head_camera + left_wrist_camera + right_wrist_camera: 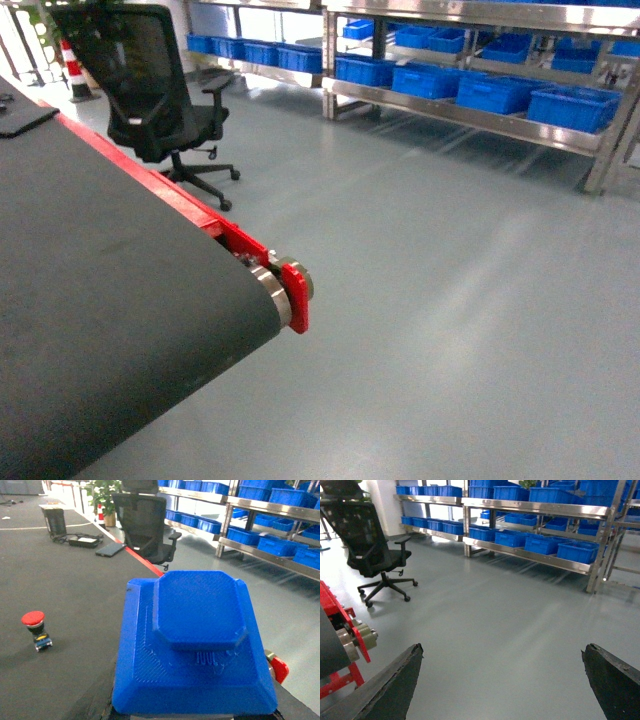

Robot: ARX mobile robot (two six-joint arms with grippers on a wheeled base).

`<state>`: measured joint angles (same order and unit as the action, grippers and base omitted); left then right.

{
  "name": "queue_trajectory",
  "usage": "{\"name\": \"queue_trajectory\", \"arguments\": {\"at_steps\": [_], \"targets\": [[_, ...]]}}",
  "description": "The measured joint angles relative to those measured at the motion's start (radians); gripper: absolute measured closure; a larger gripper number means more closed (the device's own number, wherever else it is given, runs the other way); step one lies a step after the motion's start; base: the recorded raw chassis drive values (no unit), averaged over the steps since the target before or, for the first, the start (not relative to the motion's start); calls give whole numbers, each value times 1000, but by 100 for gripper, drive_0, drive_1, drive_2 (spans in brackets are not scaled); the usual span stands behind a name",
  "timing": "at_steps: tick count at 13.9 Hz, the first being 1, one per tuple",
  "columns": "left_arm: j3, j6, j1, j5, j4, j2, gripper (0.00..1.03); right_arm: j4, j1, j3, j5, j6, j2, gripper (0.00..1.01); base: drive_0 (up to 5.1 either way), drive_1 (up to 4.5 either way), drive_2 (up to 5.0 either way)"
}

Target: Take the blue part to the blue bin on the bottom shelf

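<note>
Filling the left wrist view, the blue part sits right at the left gripper, whose fingers are hidden, so its grip cannot be told. Right gripper fingers stand wide apart over bare floor. Blue bins line the bottom shelf, far right, beyond the belt and chair.

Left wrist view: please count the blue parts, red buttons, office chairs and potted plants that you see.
blue part: 1
red button: 1
office chair: 1
potted plant: 1
Total: 4
</note>
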<state>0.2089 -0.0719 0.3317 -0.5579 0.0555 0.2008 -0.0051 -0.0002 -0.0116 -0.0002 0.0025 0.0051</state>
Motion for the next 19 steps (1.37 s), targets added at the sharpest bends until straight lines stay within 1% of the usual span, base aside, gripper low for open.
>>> {"name": "queue_trajectory", "arguments": {"at_steps": [19], "targets": [[0,0,0,0,0,0,60,0,0,0,0,0,0,3,-155,-155,-155]]}}
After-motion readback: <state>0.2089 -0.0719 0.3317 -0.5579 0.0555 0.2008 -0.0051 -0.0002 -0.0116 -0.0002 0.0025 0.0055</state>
